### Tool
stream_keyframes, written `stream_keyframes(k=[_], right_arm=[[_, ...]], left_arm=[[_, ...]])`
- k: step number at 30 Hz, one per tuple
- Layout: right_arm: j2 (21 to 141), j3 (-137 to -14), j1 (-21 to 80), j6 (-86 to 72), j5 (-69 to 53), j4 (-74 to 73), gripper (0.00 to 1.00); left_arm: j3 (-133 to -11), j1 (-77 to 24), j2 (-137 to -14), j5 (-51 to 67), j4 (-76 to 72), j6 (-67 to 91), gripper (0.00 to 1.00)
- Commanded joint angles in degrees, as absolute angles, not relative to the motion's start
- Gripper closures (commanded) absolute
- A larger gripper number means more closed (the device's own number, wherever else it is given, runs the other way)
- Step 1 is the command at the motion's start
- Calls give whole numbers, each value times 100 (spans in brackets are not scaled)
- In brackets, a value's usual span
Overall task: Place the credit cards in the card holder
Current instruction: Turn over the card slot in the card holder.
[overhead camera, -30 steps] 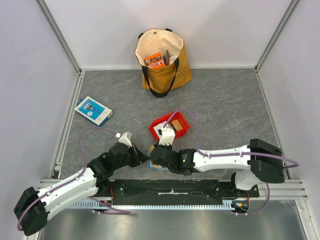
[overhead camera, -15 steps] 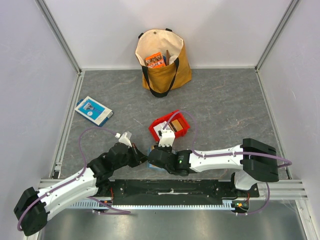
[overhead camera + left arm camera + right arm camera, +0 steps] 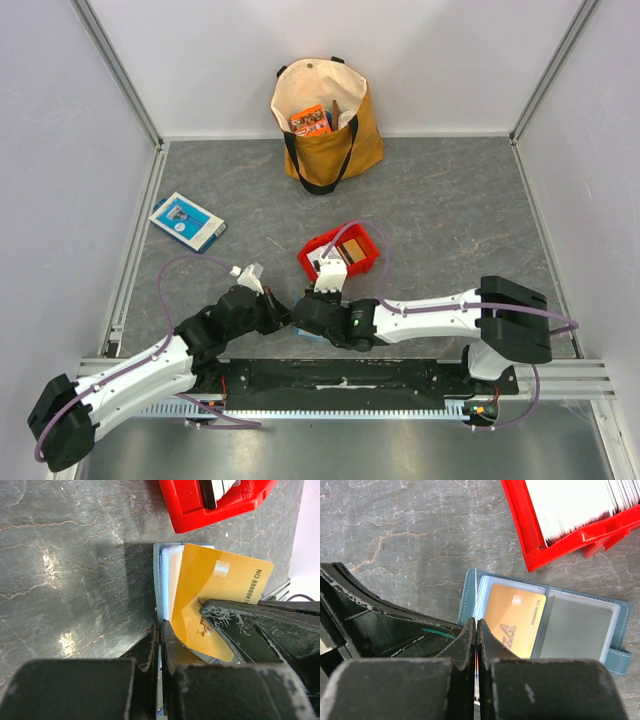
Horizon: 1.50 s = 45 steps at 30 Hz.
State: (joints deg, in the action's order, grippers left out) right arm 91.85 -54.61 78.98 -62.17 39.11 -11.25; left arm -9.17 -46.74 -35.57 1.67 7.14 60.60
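The teal card holder [image 3: 618, 656] lies open on the table, with a tan card [image 3: 517, 612] and a grey card [image 3: 575, 630] in its pockets. My right gripper [image 3: 476, 625] is shut on a thin orange credit card, seen edge-on [image 3: 476, 587]. The left wrist view shows that card's face [image 3: 220, 587], with its left edge at the holder's pages [image 3: 158, 570]. My left gripper [image 3: 160, 627] is shut on a thin page edge of the holder. In the top view both grippers, left [image 3: 283, 310] and right [image 3: 298, 312], meet over the mostly hidden holder [image 3: 308, 338].
A red bin [image 3: 350, 266] with more cards [image 3: 580, 505] stands just behind the holder. A tan tote bag [image 3: 325, 120] is at the back. A blue-and-white flat box [image 3: 187, 221] lies at the left.
My right gripper has moved a little to the left, up against the left gripper. The left arm has held still.
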Motion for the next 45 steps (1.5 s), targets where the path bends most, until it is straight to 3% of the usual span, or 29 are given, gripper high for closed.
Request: stream_keyframes(k=[1,23,31,45], right_arm=[[9430,-5756,7937,-6354,4166,-1274,100],[9800,-6513,8112,-6908,4825,-3981,100],[9018,-6222,8112,-6794,4570,-2831,100],[9404,-6320,7963,-6741,4368,-2163,100]], left_arm=[[-949,-4685,-3533,229,501,6196,98],[-984,-4685,-3463,325,457,6109,98],[-976,-4685,-3463,334,457,6108,98],[-984,-4685,-3428,334,475,6117,98]])
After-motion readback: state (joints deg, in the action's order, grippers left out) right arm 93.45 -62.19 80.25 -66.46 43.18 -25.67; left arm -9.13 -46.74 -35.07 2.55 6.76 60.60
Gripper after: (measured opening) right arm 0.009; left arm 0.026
